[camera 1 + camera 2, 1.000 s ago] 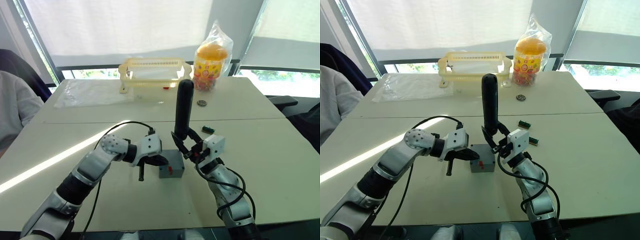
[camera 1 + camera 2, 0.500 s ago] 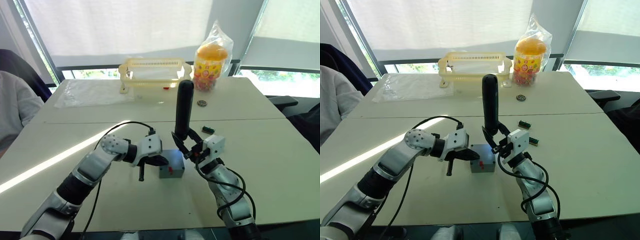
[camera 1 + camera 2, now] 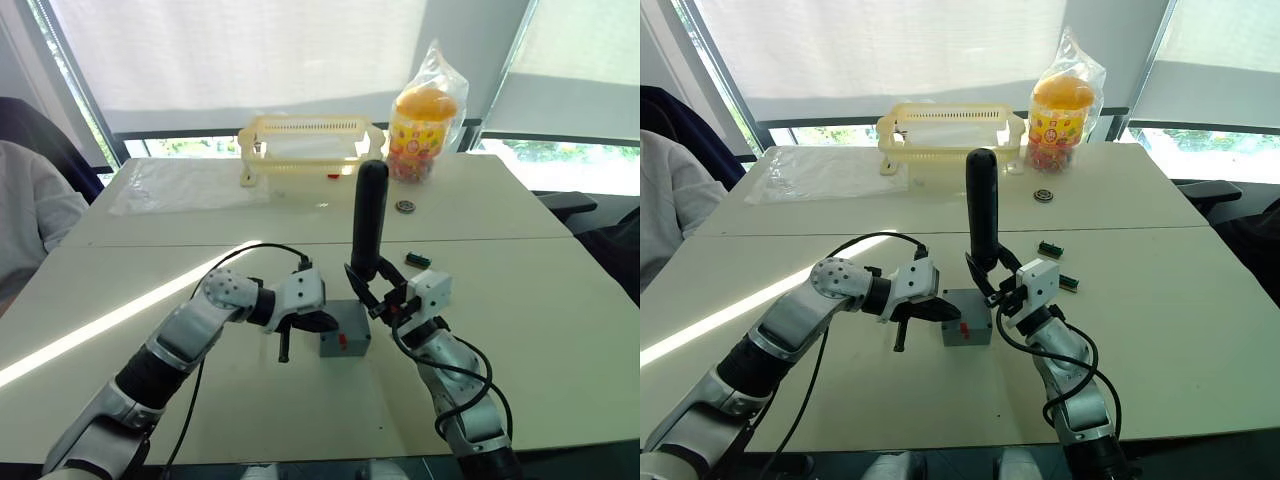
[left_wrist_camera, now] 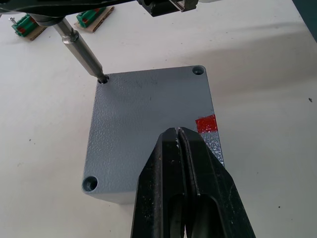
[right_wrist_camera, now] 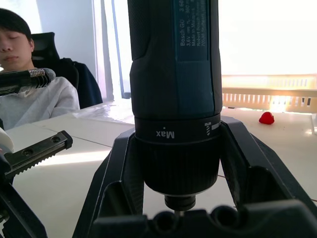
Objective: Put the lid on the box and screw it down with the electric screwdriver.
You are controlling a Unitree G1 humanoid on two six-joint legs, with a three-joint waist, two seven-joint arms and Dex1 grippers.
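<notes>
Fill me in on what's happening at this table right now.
The robot is screwing a lid onto a small grey box. The right gripper holds the electric screwdriver upright, its bit set in a corner screw hole of the lid. The left gripper, fingers shut, rests on the lid's edge near the red mark. Two other corner holes are in view. A yellow basket and a snack jar stand further back.

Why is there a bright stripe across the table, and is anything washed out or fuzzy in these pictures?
In the left eye view, sunlight falls as a slanted band across the table, and the blinds behind glare white. In the right wrist view, the window behind the electric screwdriver is blown out to white. In the left wrist view, the lid is sharp while the left gripper looks soft up close.
</notes>
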